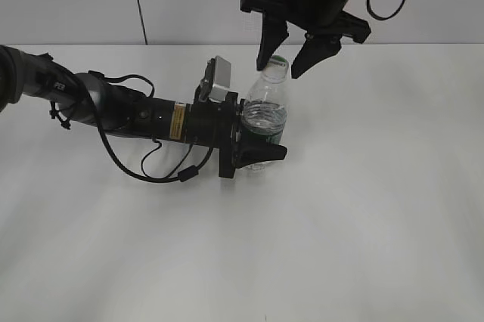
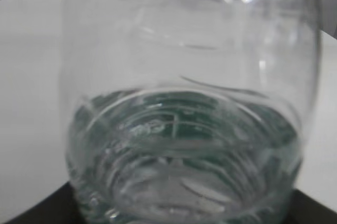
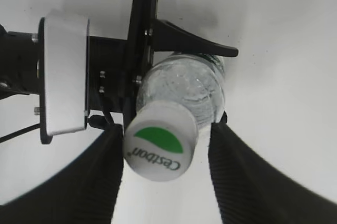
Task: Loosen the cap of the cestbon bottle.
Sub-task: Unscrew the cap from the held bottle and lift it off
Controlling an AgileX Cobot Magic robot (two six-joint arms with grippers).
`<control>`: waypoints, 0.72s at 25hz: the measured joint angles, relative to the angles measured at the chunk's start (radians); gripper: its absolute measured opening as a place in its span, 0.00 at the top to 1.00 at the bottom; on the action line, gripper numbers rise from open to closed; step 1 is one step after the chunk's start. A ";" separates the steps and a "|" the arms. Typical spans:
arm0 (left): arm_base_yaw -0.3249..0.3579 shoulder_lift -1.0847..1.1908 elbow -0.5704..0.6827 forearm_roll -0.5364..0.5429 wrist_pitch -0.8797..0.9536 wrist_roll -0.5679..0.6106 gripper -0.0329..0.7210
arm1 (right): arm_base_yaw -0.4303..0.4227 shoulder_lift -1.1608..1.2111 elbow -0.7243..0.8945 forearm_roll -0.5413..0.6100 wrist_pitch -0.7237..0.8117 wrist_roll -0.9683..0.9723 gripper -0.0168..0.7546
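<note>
The cestbon bottle [image 1: 266,110] stands upright on the white table, clear, with water and a dark green label low down. My left gripper [image 1: 263,131] reaches in from the left and is shut on its lower body; the bottle [image 2: 184,129] fills the left wrist view. The white cap [image 1: 276,63] with its green mark sits on top. My right gripper [image 1: 280,69] hangs over it, open, one finger on each side. In the right wrist view the cap [image 3: 159,148] lies close against the left finger [image 3: 100,176], with a gap to the right one.
The left arm [image 1: 113,106] lies low across the table [image 1: 363,208] from the left edge, with its camera block [image 1: 221,78] and loose cables [image 1: 162,163] beside the bottle. A grey wall runs along the back.
</note>
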 joint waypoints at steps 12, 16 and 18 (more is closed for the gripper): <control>-0.001 0.000 0.000 0.006 -0.003 0.000 0.42 | 0.000 0.000 0.000 0.007 0.022 -0.005 0.59; -0.001 0.000 0.000 0.006 -0.003 0.000 0.42 | 0.000 0.000 0.000 0.001 0.023 -0.074 0.59; -0.001 0.000 0.000 0.006 -0.003 0.001 0.42 | 0.000 0.000 0.000 -0.004 0.023 -0.164 0.59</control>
